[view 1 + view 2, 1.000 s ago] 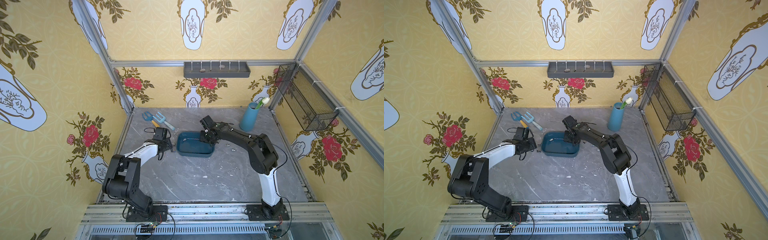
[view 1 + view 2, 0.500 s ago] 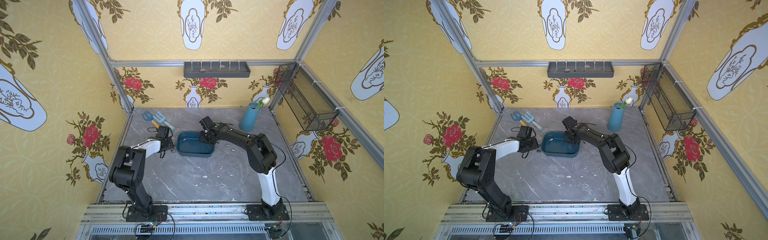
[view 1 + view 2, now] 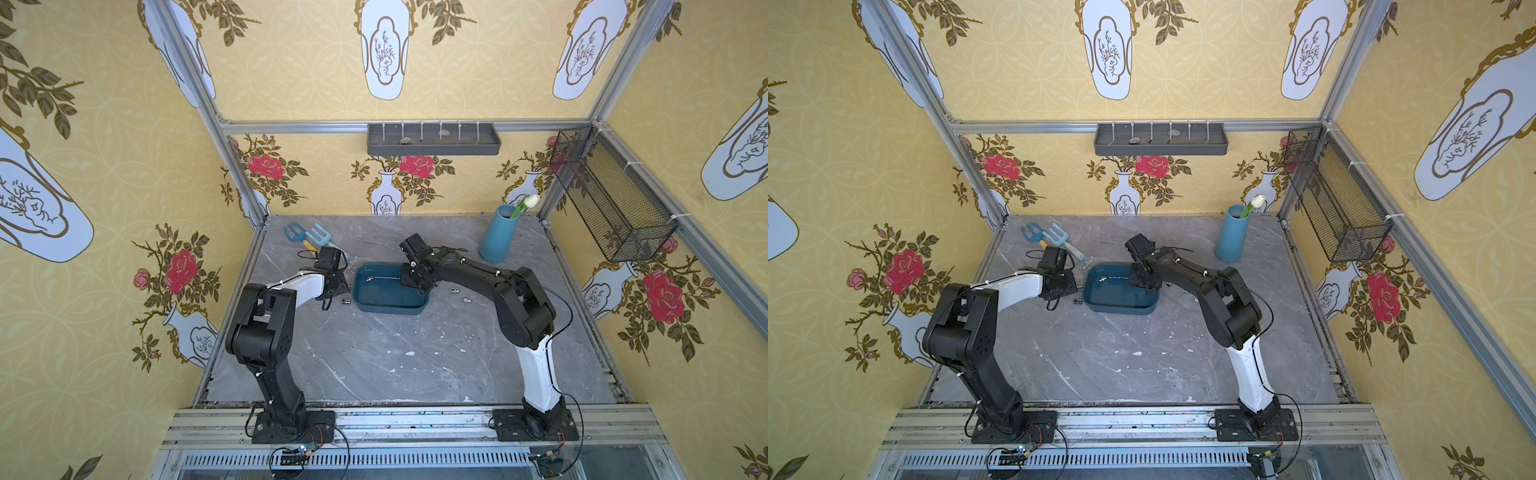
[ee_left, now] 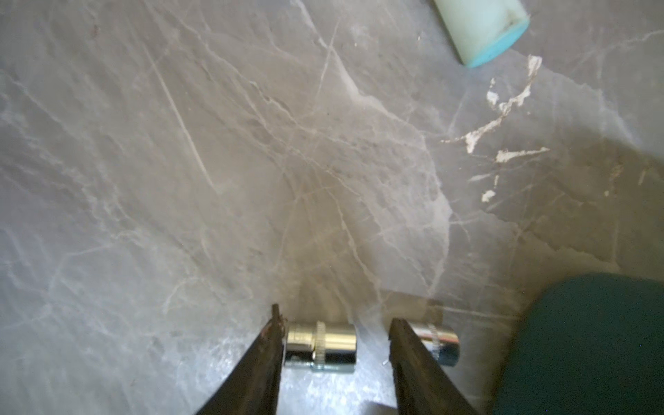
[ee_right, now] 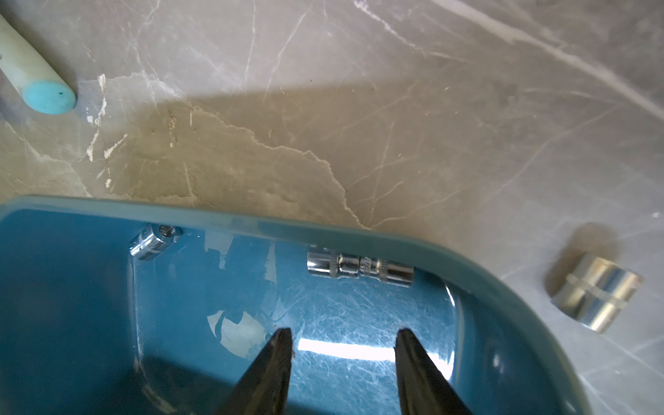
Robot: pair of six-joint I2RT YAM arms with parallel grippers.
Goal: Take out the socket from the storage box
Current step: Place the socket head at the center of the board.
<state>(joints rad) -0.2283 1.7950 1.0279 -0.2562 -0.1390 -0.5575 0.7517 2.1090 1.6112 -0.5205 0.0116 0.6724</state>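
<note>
In a top view, both arms stretch low: left tool (image 3: pixel 337 291) beside the storage box (image 3: pixel 388 308), right tool (image 3: pixel 411 282) over it. Left wrist: parted jaws straddle a socket (image 4: pixel 321 346) on the surface (image 4: pixel 251 161). Right wrist: jaws apart, empty; sockets (image 5: pixel 359 268) hug the box wall.

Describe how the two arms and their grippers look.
The left arm and right arm are black with bulky joints and one white link each; black cables run along them. The left gripper and right gripper have slim, dark, tapered fingers.
</note>
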